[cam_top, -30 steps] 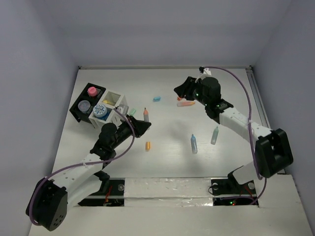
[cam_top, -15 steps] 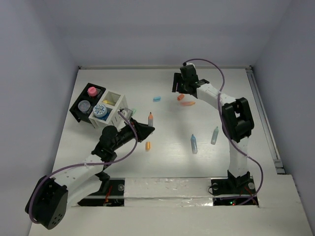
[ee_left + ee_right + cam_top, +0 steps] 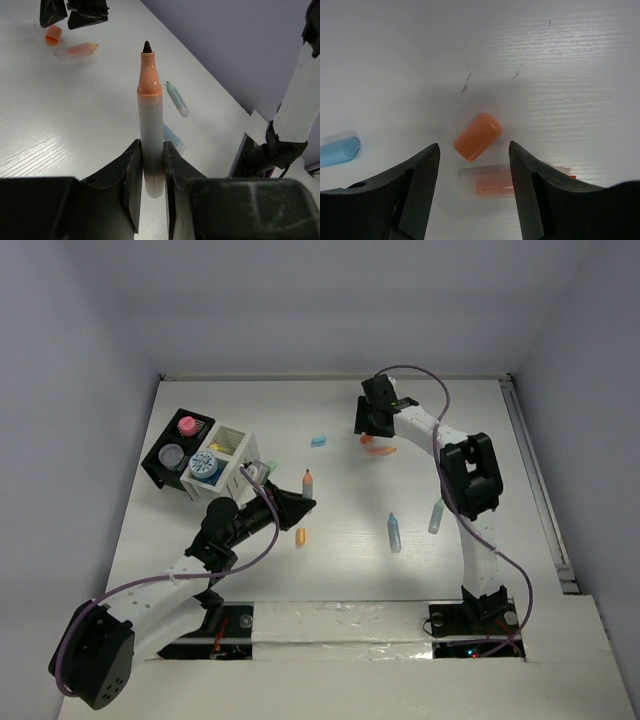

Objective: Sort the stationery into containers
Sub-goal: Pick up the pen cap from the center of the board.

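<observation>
We see an uncapped marker (image 3: 150, 125) with a grey barrel, an orange collar and a dark tip. It stands upright in the left gripper (image 3: 151, 150), whose black jaws are clamped on its lower barrel. From above, it hangs over the table's middle-left, near the white compartmented box (image 3: 235, 445) that adjoins the black ribbed tray (image 3: 160, 465).

A short rounded orange cap (image 3: 478, 136) lies on the far part of the table. The right gripper (image 3: 474, 150) hovers over it with its jaws parted to either side, holding nothing. A translucent orange stick (image 3: 492, 182) lies just beside the cap.

The table (image 3: 340, 570) is white with a faint wood grain, and plain pale lavender walls (image 3: 330, 300) enclose it. The left arm stretches low and diagonally from its base. The right arm reaches far forward, sharply bent, with its wrist pointing down.
</observation>
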{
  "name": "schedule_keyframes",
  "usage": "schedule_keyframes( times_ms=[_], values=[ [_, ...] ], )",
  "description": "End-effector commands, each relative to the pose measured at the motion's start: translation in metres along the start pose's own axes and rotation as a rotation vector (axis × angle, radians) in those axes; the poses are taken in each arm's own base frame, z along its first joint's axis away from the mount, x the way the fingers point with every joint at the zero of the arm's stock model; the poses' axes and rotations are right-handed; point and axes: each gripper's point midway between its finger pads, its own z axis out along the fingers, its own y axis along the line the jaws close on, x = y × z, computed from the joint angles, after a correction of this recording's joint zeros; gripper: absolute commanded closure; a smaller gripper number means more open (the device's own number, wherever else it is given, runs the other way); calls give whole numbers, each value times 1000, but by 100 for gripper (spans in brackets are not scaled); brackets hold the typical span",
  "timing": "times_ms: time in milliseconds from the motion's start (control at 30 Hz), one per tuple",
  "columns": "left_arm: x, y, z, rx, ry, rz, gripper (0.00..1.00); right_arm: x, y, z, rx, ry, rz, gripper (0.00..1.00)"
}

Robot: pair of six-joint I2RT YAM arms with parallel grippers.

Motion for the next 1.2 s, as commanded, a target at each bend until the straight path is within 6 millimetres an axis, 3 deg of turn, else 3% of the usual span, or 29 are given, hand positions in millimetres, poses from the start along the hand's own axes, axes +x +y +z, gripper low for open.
schedule_keyframes(
  times_ms=[0,300,433,533,967,1100,1167],
  values=[
    [-13,-15,-1,59,-52,32,100,-7,6,1,-12,-3,27,36],
    [-14,-16,-1,61,-56,35,100,-7,13,18,-45,4,53,38],
    [-14,-15,-1,58,-57,34,100,-6,13,25,-38,10,44,42],
    [-14,-14,-1,55,-55,33,100,-4,13,29,-33,21,38,52],
    [-13,-11,1,45,-50,36,100,2,6,36,1,52,-40,53],
    [-12,-9,1,38,-46,35,100,2,3,36,11,54,-60,60],
    [-11,-9,2,36,-45,36,100,1,4,36,8,52,-72,69]
  ],
)
